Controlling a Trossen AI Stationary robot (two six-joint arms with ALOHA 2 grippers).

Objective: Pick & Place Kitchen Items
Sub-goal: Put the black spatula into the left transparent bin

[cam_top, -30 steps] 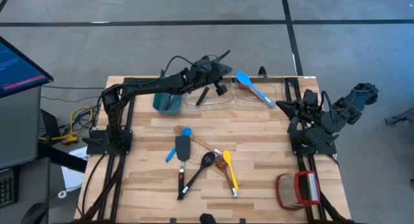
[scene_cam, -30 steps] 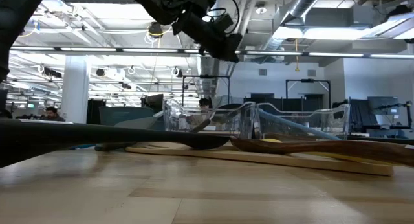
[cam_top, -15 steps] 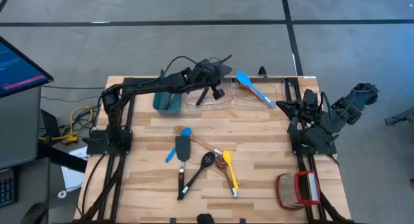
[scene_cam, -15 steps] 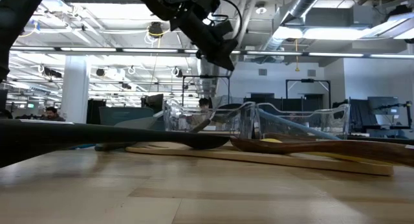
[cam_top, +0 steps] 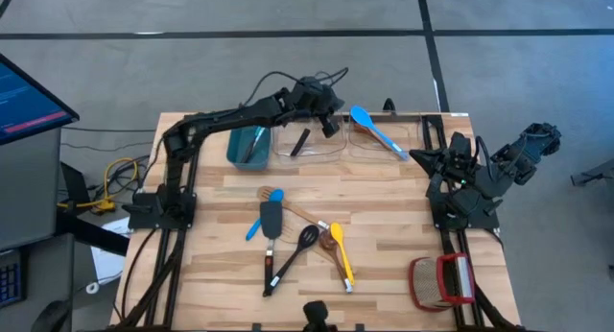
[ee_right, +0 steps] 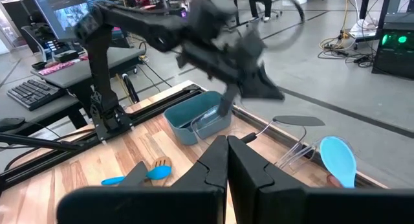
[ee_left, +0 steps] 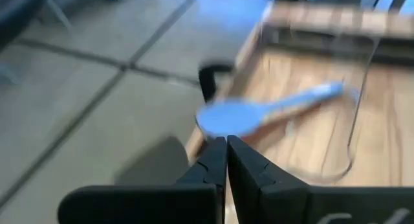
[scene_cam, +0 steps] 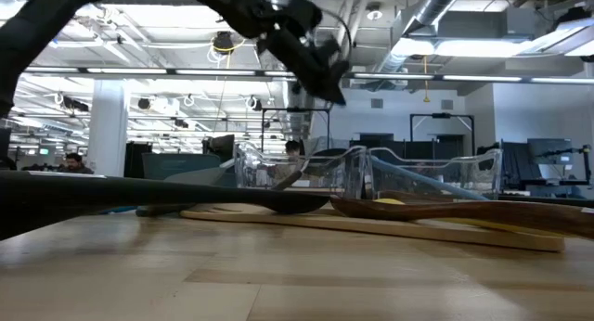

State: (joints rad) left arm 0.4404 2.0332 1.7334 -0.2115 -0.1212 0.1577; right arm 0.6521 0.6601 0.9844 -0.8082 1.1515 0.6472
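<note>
Several long-handled utensils (cam_top: 297, 238) lie flat on the table's middle: a black turner, a black spoon, wooden spoons, a yellow spoon and a blue-tipped one. A black utensil (cam_top: 300, 142) lies in a clear bin (cam_top: 309, 150) at the far edge. A blue spoon (cam_top: 374, 129) (ee_left: 259, 111) rests in the clear bin (cam_top: 379, 145) beside it, its bowl over the far rim. My left gripper (cam_top: 329, 119) (ee_left: 226, 153) hovers shut above and between the two clear bins, touching nothing. My right gripper (cam_top: 417, 157) (ee_right: 228, 149) waits shut at the table's right edge.
A teal bin (cam_top: 247, 147) with a utensil in it stands left of the clear bins. A red-and-tan woven basket (cam_top: 441, 279) sits at the near right corner. Bare wood lies near left and between the utensil pile and the bins.
My left gripper has swung a little toward the table's right and far edge, staying high above the clear bins, and has turned toward the blue spoon. The black utensil in the clear bin has stayed where it was.
</note>
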